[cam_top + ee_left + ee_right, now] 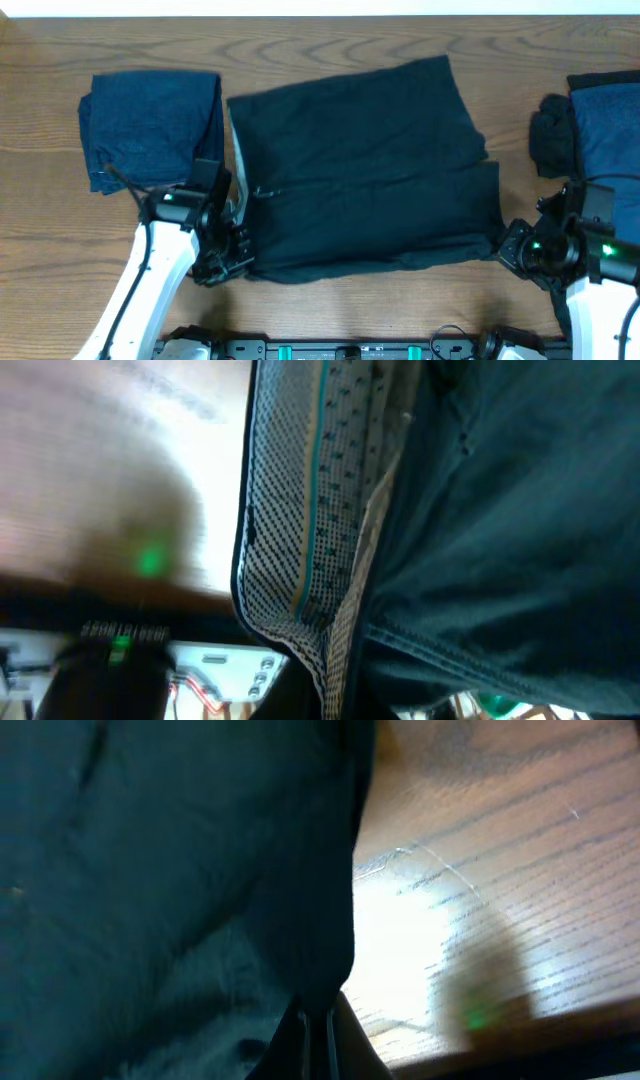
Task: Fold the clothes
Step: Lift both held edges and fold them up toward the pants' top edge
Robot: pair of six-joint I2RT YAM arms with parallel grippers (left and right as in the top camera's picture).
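Note:
The black shorts-like clothes (360,170) lie spread wide across the middle of the table. A pale grey waistband strip (236,150) shows along their left edge. My left gripper (225,262) is shut on the near left corner, by the waistband. In the left wrist view the dotted grey waistband (300,510) and black cloth (500,510) run down between the jaws (330,700). My right gripper (510,250) is shut on the near right corner. Its wrist view shows the black cloth (170,870) pinched between the dark fingertips (315,1040).
A folded navy garment (150,125) lies at the far left, just behind my left arm. At the right edge sit a blue garment (610,130) and a bunched black one (550,135). The wooden table (360,310) ends close in front at a dark rail (350,350).

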